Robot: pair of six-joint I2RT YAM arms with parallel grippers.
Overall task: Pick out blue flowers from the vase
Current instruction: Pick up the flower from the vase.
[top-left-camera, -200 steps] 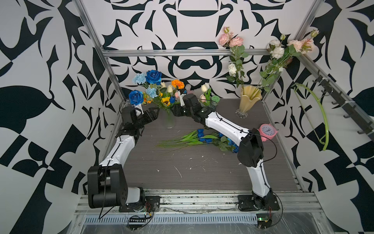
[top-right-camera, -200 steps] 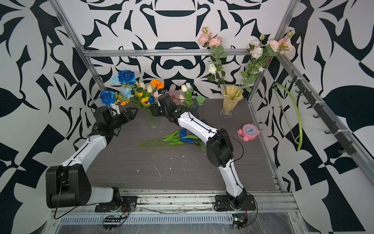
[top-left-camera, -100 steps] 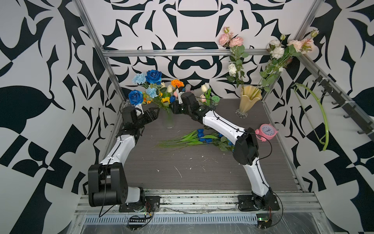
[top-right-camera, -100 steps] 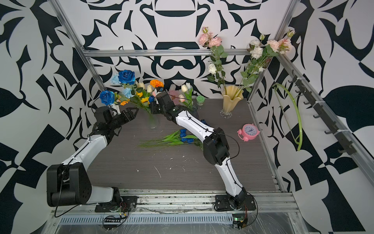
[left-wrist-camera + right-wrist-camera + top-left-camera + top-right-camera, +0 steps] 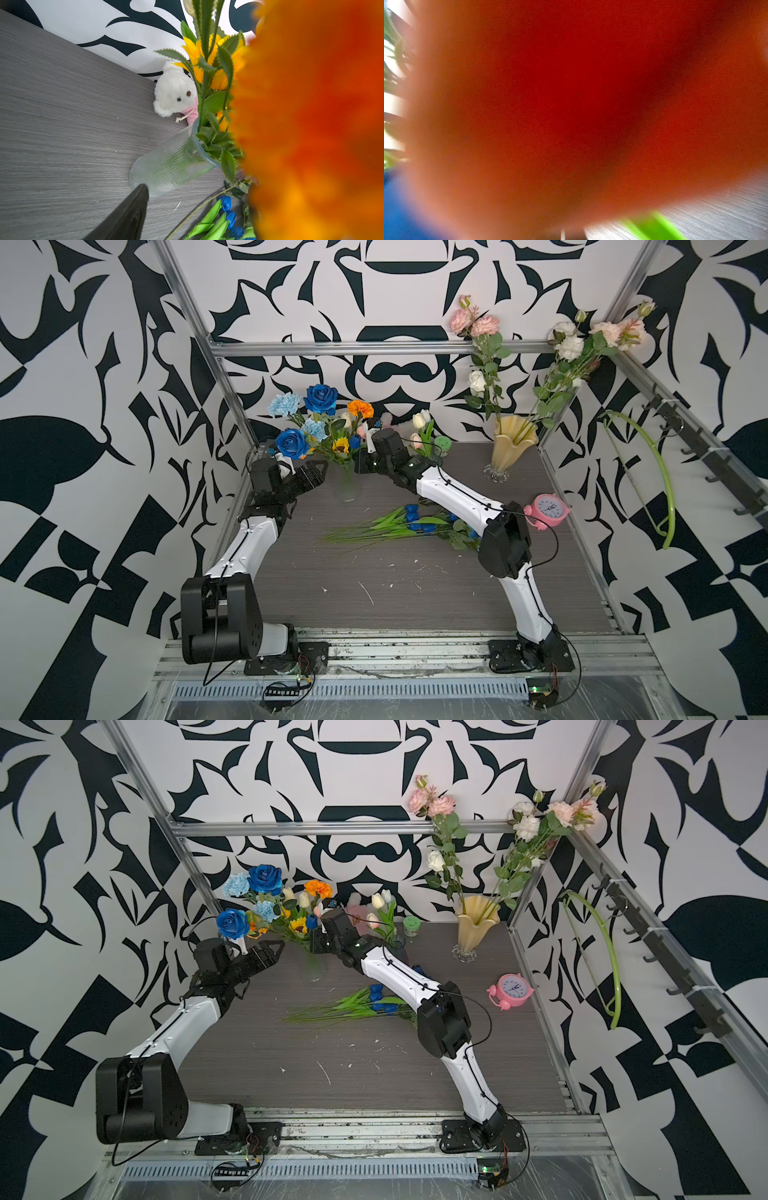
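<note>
A clear ribbed vase (image 5: 346,486) (image 5: 170,164) stands at the back left of the table. It holds blue roses (image 5: 321,399) (image 5: 232,923), pale-blue carnations (image 5: 284,404), a small dark-blue tulip (image 5: 354,442), an orange marigold (image 5: 360,408) and a sunflower (image 5: 341,444). Several blue tulips (image 5: 411,516) (image 5: 226,209) lie on the table. My right gripper (image 5: 360,461) is shut among the stems just above the vase mouth. An orange blur blocks its wrist view, so what it pinches is hidden. My left gripper (image 5: 318,473) stands open left of the vase, one black finger (image 5: 128,216) showing.
A yellow vase (image 5: 509,448) of pink and white flowers stands at the back right, a pink alarm clock (image 5: 546,510) near the right edge. A white teddy bear (image 5: 176,93), cream tulips (image 5: 422,423) and a green pot (image 5: 443,443) sit behind the right arm. A green hanger (image 5: 660,472) hangs on the right wall.
My right gripper has pushed left into the bouquet and its jaws have closed. The left arm has not moved.
</note>
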